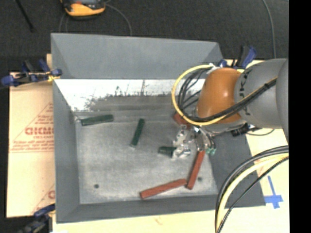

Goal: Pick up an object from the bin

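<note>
In the camera view the gripper [183, 145] sits low at the 3 o'clock side of the bin [65, 144], its tip against a short dark green block [166, 151] at its 9 o'clock. Whether it is apart or closed cannot be told. A red-brown stick [195, 169] lies at its 5 o'clock.

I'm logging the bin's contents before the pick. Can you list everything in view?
Green bars: 3, dark green; one tilted mid-bin, one at the back left, a short one right beside the claw.
Red-brown bars: 3, red-brown; one along the front, one tilted at the right below the claw, one partly hidden under the arm.
Bin: 1, grey metal, centre.
Handheld device: 1, orange and black, on the dark floor beyond the bin.
Arm: 1, grey with orange cover and cables, from the right.
Claw: 1, metal, low over the bin's right side.
</note>
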You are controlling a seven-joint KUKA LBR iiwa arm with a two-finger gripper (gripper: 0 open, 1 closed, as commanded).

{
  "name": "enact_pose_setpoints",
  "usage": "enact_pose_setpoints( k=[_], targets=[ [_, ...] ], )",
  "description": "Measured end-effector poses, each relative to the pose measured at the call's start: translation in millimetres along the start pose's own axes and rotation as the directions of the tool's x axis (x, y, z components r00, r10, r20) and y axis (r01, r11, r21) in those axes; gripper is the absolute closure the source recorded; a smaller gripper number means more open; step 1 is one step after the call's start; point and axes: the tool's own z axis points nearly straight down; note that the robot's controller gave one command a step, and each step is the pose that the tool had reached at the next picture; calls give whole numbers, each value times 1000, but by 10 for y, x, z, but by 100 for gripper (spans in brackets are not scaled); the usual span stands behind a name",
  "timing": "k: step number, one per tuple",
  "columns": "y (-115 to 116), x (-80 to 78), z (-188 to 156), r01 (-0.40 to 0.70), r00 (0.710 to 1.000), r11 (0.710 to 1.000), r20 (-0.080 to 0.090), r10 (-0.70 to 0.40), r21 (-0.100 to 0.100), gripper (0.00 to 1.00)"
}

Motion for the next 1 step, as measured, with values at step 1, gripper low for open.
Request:
enact_pose_setpoints(
  k=[1],
  targets=[
    [0,0,0,0,1000,1000,0,0,0,100]
  ],
)
